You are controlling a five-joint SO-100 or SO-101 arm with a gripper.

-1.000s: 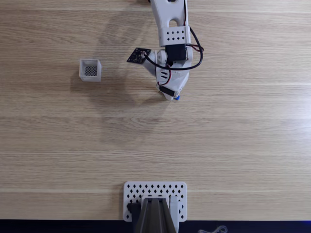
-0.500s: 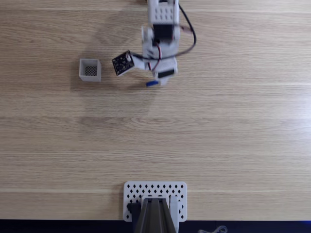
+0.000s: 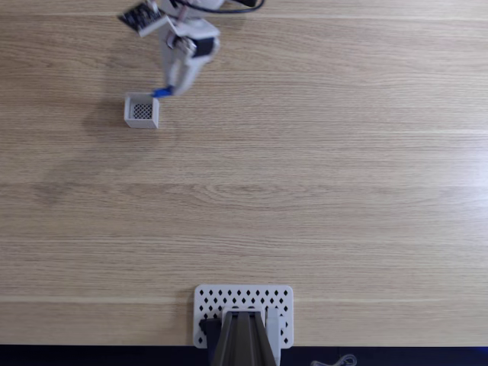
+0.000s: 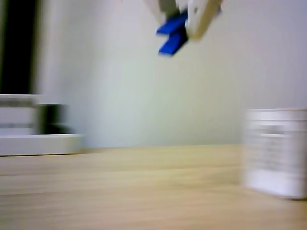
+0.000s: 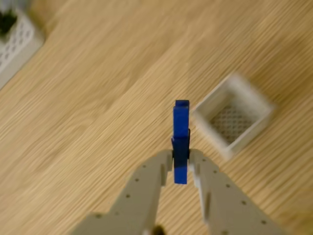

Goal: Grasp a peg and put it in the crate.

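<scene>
In the wrist view's centre, the gripper (image 5: 181,164) clenches the peg (image 5: 180,137) above the table (image 5: 98,98), left of the crate (image 5: 234,117).

Light wood-grain table (image 3: 343,191), boards running left to right in the fixed view. White perforated plate (image 3: 243,302) at the near edge, centre, carrying a dark grey mount (image 3: 241,339). Small pale cable (image 3: 335,360) just beside it, lower right. Pale wall (image 4: 120,96) behind, blurred.
</scene>
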